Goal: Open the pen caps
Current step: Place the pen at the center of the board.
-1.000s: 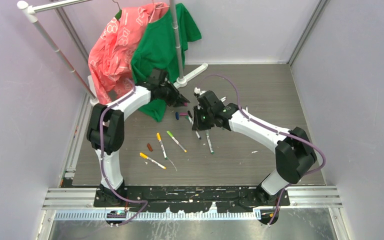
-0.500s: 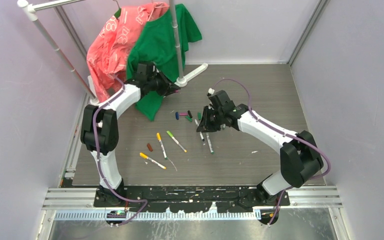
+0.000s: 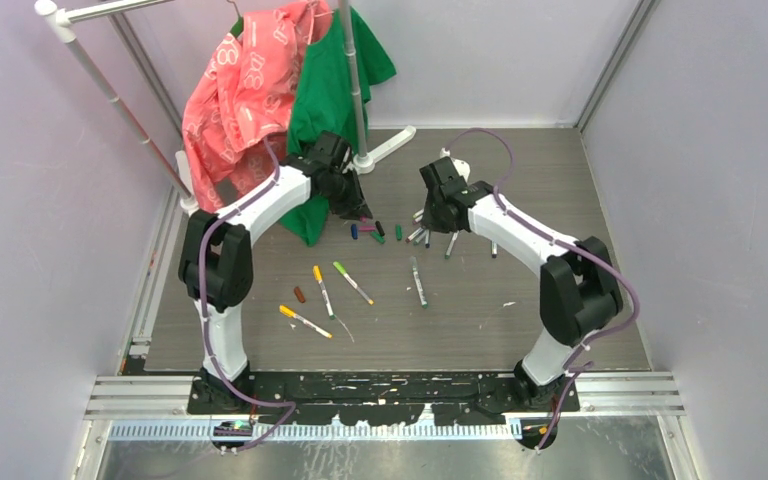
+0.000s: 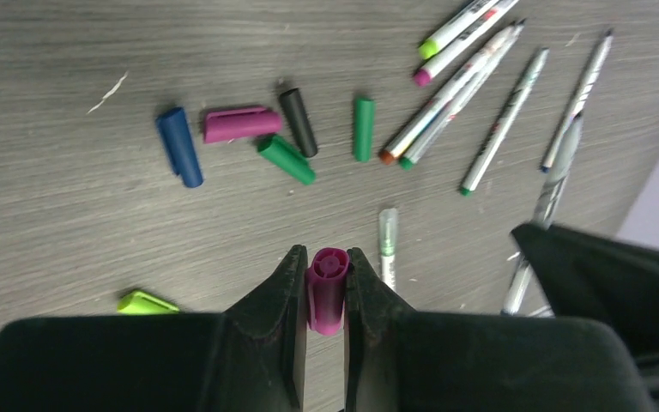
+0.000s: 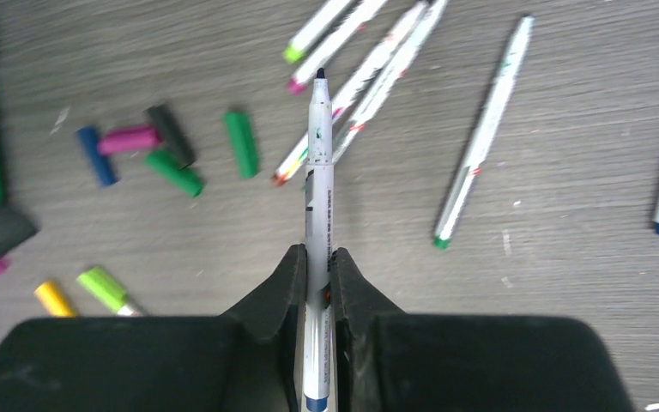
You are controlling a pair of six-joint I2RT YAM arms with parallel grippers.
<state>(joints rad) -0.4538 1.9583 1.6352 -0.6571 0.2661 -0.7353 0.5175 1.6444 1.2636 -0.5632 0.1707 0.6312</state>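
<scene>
My left gripper (image 4: 327, 268) is shut on a magenta pen cap (image 4: 327, 296) and holds it just above the table, near a cluster of loose caps: blue (image 4: 179, 146), magenta (image 4: 240, 124), black (image 4: 298, 120) and two green (image 4: 286, 159). My right gripper (image 5: 319, 262) is shut on an uncapped white pen (image 5: 319, 146) with a dark tip, over several uncapped pens (image 5: 369, 60). In the top view the left gripper (image 3: 360, 212) is by the caps (image 3: 375, 230) and the right gripper (image 3: 428, 222) is over the pens (image 3: 450, 243).
Capped pens lie nearer the bases: orange (image 3: 321, 288), green (image 3: 352, 282) and yellow (image 3: 304, 321), with a brown cap (image 3: 299, 294) and another pen (image 3: 417, 281). A rack pole base (image 3: 365, 160) with a pink shirt (image 3: 240, 100) and a green shirt (image 3: 325, 90) stands behind the left arm.
The left gripper swung out towards the rack and came back down beside the loose caps. The right gripper moved level towards the back and a little to the right with its pen, over the uncapped pens.
</scene>
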